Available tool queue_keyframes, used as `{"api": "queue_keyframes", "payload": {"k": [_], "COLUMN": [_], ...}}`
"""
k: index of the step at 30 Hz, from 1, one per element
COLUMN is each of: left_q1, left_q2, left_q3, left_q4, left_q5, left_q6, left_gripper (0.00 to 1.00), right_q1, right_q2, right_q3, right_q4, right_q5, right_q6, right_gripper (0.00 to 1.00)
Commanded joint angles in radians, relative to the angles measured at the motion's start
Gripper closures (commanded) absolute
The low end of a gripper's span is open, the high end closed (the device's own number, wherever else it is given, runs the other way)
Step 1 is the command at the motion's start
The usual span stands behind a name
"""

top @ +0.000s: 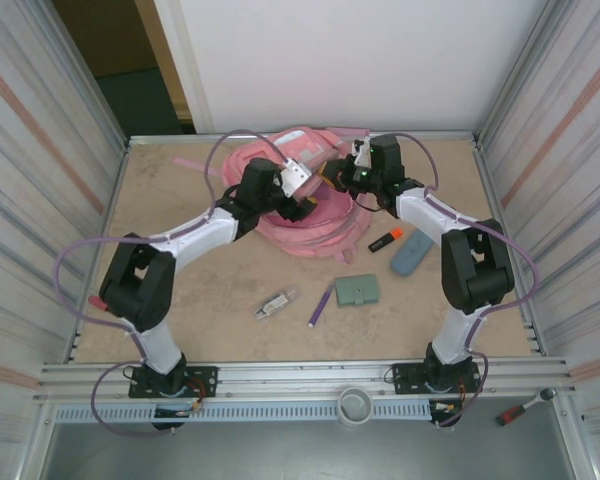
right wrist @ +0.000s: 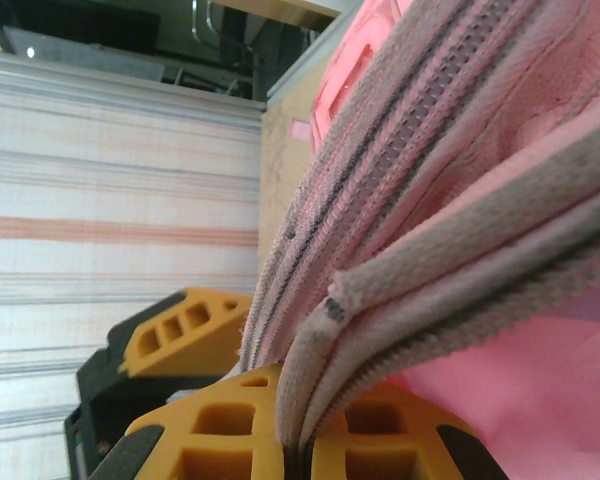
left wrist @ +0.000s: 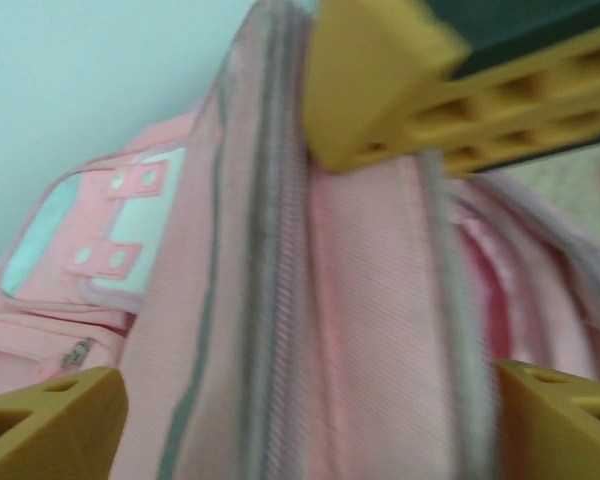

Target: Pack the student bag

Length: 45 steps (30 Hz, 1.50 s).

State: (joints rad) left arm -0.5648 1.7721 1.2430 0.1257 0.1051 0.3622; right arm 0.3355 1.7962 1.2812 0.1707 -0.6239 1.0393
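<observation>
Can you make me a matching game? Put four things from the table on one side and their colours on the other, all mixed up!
Things:
1. student bag
2. highlighter
3. pen
4. small case

Colours:
A. purple
B. grey-green
C. pink
D. orange

Right pairs: 1-C, 2-D, 3-A, 4-B.
</observation>
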Motion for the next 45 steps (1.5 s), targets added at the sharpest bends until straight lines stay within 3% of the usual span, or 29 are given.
{"api": "queue_keyframes", "payload": {"k": [1, 4, 6, 7, 9, 13, 17, 21, 31, 36, 45], "left_q1": [0.004, 0.020, 0.040, 0.050, 0.069, 0.090, 0.091, 0.091, 0.091, 0.091, 0.094], "left_q2": [0.048, 0.068, 0.064, 0.059, 0.045, 0.007, -0.015, -0.027, -0.043, -0.051, -0.050], "left_q3": [0.057, 0.076, 0.072, 0.068, 0.060, 0.039, 0.019, -0.011, -0.039, -0.047, -0.030], "left_q4": [0.015, 0.005, 0.007, 0.008, 0.008, 0.011, 0.007, 0.039, 0.057, 0.066, 0.052], "left_q5": [-0.058, -0.030, -0.012, -0.007, -0.007, 0.007, 0.026, 0.043, 0.074, 0.079, 0.104], "left_q6": [0.078, 0.038, -0.005, -0.026, -0.061, -0.112, -0.149, -0.164, -0.155, -0.160, -0.193], "left_gripper": [0.23, 0.60, 0.89, 0.99, 1.00, 1.00, 1.00, 1.00, 1.00, 1.00, 1.00], "right_q1": [0.014, -0.002, -0.024, -0.035, -0.051, -0.098, -0.129, -0.134, -0.142, -0.165, -0.192], "right_q2": [-0.089, -0.109, -0.145, -0.171, -0.230, -0.375, -0.475, -0.475, -0.252, -0.209, -0.300], "right_q3": [0.023, 0.014, -0.002, -0.015, -0.046, -0.183, -0.308, -0.393, -0.406, -0.429, -0.473], "right_q4": [0.038, -0.029, -0.132, -0.218, -0.387, -0.632, -0.754, -0.733, -0.621, -0.583, -0.545], "right_q5": [-0.038, -0.045, -0.013, 0.030, 0.155, 0.498, 0.804, 0.887, 0.860, 0.831, 0.817], "right_q6": [0.000, -0.048, -0.130, -0.192, -0.322, -0.490, -0.538, -0.466, -0.359, -0.354, -0.397], "right_gripper": [1.00, 1.00, 0.86, 0.77, 0.49, 0.27, 0.02, 0.01, 0.01, 0.12, 0.49]}}
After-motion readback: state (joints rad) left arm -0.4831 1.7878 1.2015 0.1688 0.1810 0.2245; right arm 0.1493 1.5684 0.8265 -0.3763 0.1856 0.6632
